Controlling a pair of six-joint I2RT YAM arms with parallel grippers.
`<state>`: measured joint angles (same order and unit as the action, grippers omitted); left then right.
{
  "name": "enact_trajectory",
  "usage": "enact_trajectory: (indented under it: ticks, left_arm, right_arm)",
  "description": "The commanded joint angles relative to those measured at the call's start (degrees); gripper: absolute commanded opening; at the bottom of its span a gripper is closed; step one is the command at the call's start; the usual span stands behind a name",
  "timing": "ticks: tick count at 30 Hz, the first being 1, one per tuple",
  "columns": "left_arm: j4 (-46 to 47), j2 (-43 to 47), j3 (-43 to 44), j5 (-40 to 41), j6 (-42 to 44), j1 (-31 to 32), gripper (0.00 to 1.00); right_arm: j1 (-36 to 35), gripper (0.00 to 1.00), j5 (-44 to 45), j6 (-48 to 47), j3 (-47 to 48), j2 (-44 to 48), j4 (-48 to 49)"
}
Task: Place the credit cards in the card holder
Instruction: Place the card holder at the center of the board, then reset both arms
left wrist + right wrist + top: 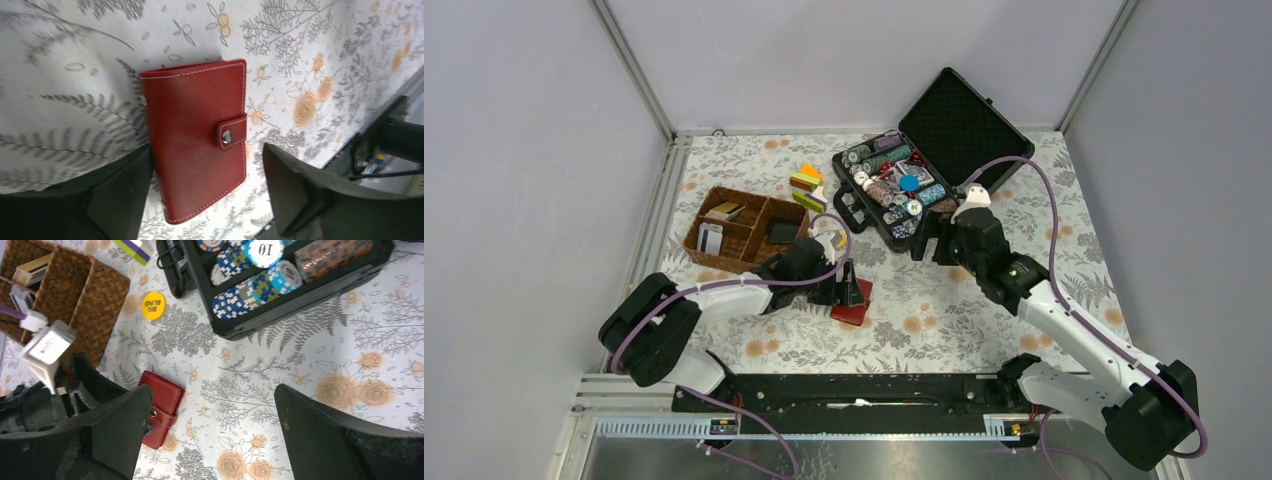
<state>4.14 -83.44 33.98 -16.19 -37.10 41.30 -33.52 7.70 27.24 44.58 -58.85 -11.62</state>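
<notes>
The card holder [852, 303] is a red wallet lying closed and snapped on the floral cloth; it also shows in the left wrist view [200, 135] and the right wrist view [162, 402]. My left gripper [844, 287] [205, 200] is open and low over it, one finger on each side of its near end. The credit cards lie in the wicker basket: a tan one [724, 211], a whitish one [710, 238] and a dark one [781, 231]. My right gripper [930, 246] [215, 435] is open and empty above the cloth, right of the wallet.
The brown wicker basket [746, 252] [95, 305] stands left of the wallet. An open black case [954, 125] [300, 295] full of poker chips stands at the back right. A yellow chip [153, 305] and coloured blocks [807, 185] lie between them.
</notes>
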Motion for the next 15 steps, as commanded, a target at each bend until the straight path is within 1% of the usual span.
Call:
enact_trajectory:
  ticks: [1,2,3,6,8,11,15]
  left_arm:
    - [3.12,3.83,0.67,7.06,2.44,0.17,0.87]
    - [1.93,5.45,1.26,8.15,2.95,0.18,0.94]
    - [-0.03,7.07,2.09,9.61,3.71,0.19,0.98]
    - [-9.25,12.09,6.5,13.25,6.47,-0.55,0.99]
    - [-15.05,15.4,9.51,14.3,7.29,-2.54,0.99]
    - [-23.73,20.94,13.53,15.6,6.98,-8.11,0.99]
    - [-32.44,29.4,17.42,15.93,8.01,-17.55,0.99]
  right_arm:
    - [2.55,0.99,-0.12,-3.05,-0.52,2.25,-0.46]
    - [3.1,1.0,0.08,-3.42,-0.32,2.02,-1.12]
    - [3.63,1.0,0.11,-3.88,-0.02,1.66,-1.75]
    - [5.14,1.0,0.64,-5.04,1.18,0.11,-3.71]
    - [5.84,1.0,1.77,-5.63,2.0,-0.33,-5.0]
    - [6.14,0.99,6.39,-6.26,2.97,0.66,-6.53]
    - [6.11,1.0,14.91,-6.52,3.25,4.47,-7.46]
